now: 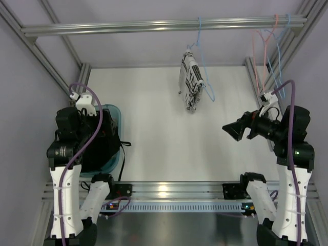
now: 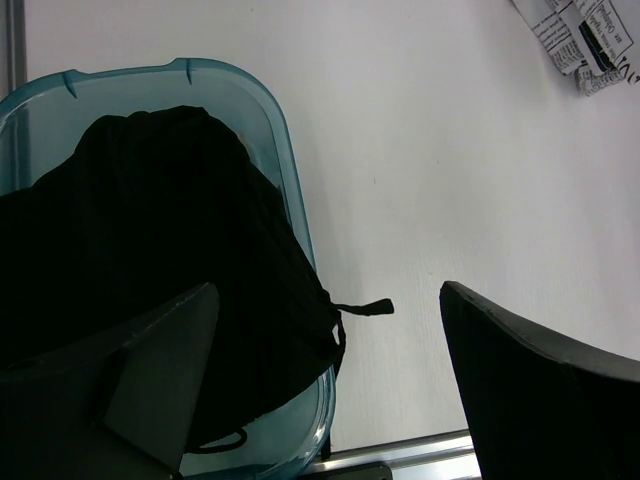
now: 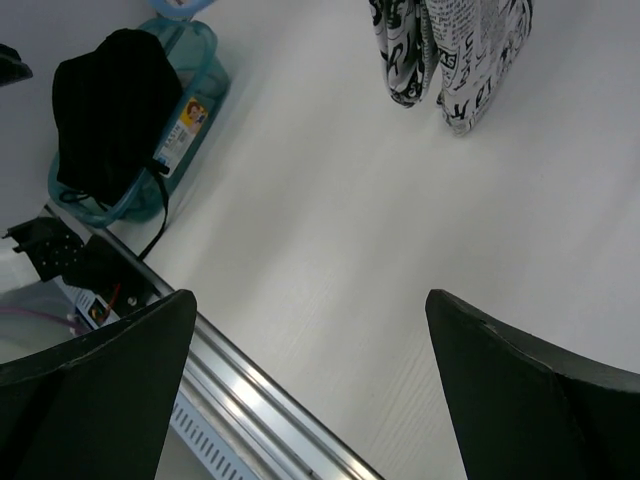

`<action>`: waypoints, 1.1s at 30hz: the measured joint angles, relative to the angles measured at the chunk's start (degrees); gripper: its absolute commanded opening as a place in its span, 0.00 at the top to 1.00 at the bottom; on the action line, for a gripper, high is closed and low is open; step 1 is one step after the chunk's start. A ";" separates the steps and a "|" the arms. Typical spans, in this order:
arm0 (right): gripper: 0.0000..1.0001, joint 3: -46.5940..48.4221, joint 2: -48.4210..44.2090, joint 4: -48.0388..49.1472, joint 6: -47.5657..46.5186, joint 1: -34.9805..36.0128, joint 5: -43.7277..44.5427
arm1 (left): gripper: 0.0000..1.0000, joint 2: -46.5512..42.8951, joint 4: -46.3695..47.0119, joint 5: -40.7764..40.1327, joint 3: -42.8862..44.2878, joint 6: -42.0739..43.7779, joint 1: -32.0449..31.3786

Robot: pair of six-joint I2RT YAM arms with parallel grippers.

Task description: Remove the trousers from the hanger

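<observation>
The trousers (image 1: 192, 82), white-grey with black newsprint lettering, hang folded over the light blue wire hanger (image 1: 204, 69). The hanger's hook sits on the aluminium rail (image 1: 154, 24) across the far side of the frame. The garment dangles above the far middle of the white surface (image 1: 154, 128), and from the overhead view I cannot tell whether its lower end touches that surface. In the right wrist view the trousers (image 3: 455, 50) show at the top edge as two hanging folds. In the left wrist view only a corner of them (image 2: 580, 40) shows at the upper right.

The right gripper (image 1: 233, 129) is held in the air to the right of and nearer than the trousers, well apart from them. It points left across the surface. Its jaws are spread wide and hold nothing (image 3: 310, 295).

The left gripper (image 2: 328, 290) hangs over the teal plastic bin (image 1: 115, 113) at the near left. Its jaws are also wide apart and empty. The bin holds a plain black cloth bundle (image 2: 150, 230), and a strap of it spills over the rim onto the surface.

A pink wire hanger (image 1: 258, 51) and a second blue hanger (image 1: 279, 56) hang bare at the right end of the rail.
</observation>
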 measured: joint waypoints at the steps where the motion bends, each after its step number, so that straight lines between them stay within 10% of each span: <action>1: 0.00 1.11 0.90 0.11 0.33 0.00 -0.13 | 0.02 0.17 0.02 -0.31 0.00 0.02 0.00; 33: 0.08 32.46 40.81 28.04 33.03 20.28 5.51 | 0.02 1.73 0.07 -5.35 0.74 -0.24 0.00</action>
